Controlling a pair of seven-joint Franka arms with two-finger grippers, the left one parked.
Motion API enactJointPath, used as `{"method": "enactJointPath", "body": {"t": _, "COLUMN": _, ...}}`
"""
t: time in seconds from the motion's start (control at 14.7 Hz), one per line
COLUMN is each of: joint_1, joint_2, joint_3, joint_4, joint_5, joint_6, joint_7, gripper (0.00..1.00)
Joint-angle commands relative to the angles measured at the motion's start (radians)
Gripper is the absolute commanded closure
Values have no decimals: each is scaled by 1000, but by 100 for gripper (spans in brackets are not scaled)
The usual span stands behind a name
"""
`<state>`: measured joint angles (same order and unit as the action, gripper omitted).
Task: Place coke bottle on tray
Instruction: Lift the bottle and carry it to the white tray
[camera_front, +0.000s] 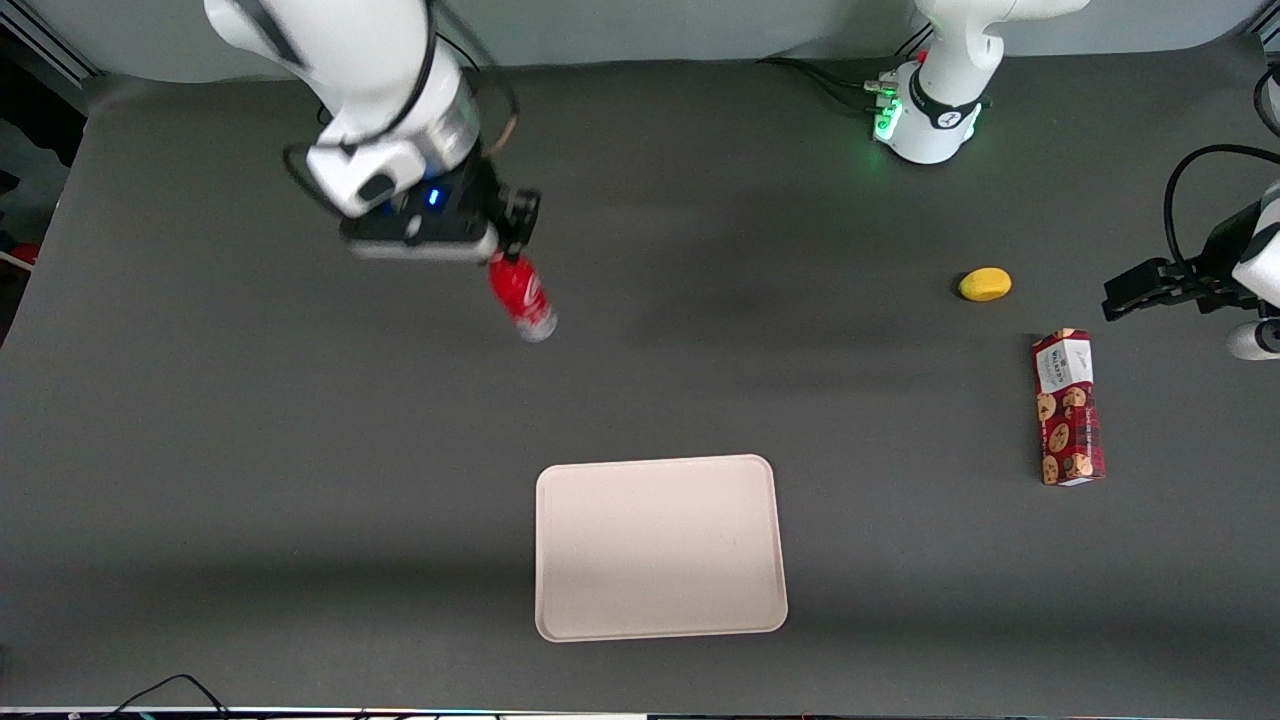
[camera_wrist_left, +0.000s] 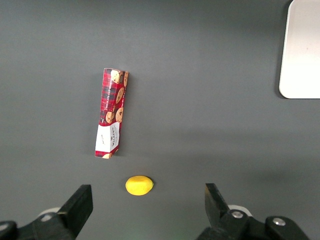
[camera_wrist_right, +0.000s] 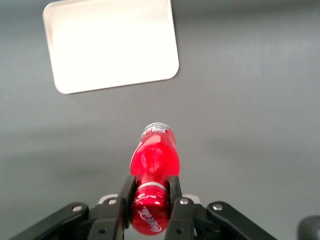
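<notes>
Nearest the front camera lies the tray (camera_front: 660, 545), pale beige-pink with rounded corners and a low rim, flat on the dark grey table (camera_front: 250, 480) with nothing on it. It also shows in the right wrist view (camera_wrist_right: 111, 45) and as a corner in the left wrist view (camera_wrist_left: 302, 50).

Farther from the front camera than the tray, and toward the working arm's end of the table, the gripper (camera_front: 495, 258) hangs above the tabletop. Its two fingers (camera_wrist_right: 125, 197) are pinched on the neck of the coke bottle (camera_front: 522, 295), just below the red cap. The bottle (camera_wrist_right: 154, 160) hangs tilted from the grip, its clear silvery base pointing down and toward the tray. It is well apart from the tray, with bare table between them. Its base hangs clear of the table.

Toward the parked arm's end of the table, well apart from the tray, lies a red patterned cookie box (camera_front: 1068, 407) on its side; it shows in the left wrist view too (camera_wrist_left: 111, 113). A small yellow lemon-like fruit (camera_front: 985, 284) sits near the box's white end, farther from the front camera than the tray (camera_wrist_left: 139, 185).
</notes>
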<state>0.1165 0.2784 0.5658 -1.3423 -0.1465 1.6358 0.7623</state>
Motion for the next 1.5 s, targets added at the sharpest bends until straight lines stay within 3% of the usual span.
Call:
{"method": "enactJointPath", "body": {"t": 0.0, "joint_1": 40, "joint_2": 221, "joint_3": -3, "joint_4": 228, "joint_5": -103, "joint_6": -11, "joint_7": -43, "gripper": 100}}
{"method": "enactJointPath", "body": {"t": 0.34, "joint_1": 103, "joint_2": 444, "joint_3": -64, "joint_4": 333, "joint_5": -189, "joint_6": 200, "joint_7": -69, "gripper": 100}}
{"method": "enactJointPath", "body": {"t": 0.68, "joint_1": 137, "joint_2": 565, "joint_3": -228, "joint_4": 356, "joint_5": -217, "joint_6": 309, "joint_7": -234, "gripper": 100}}
{"method": "enactJointPath", "body": {"t": 1.43, "joint_1": 172, "joint_2": 673, "joint_3": -230, "joint_4": 408, "joint_5": -211, "joint_6": 380, "joint_7": -209, "gripper": 100}}
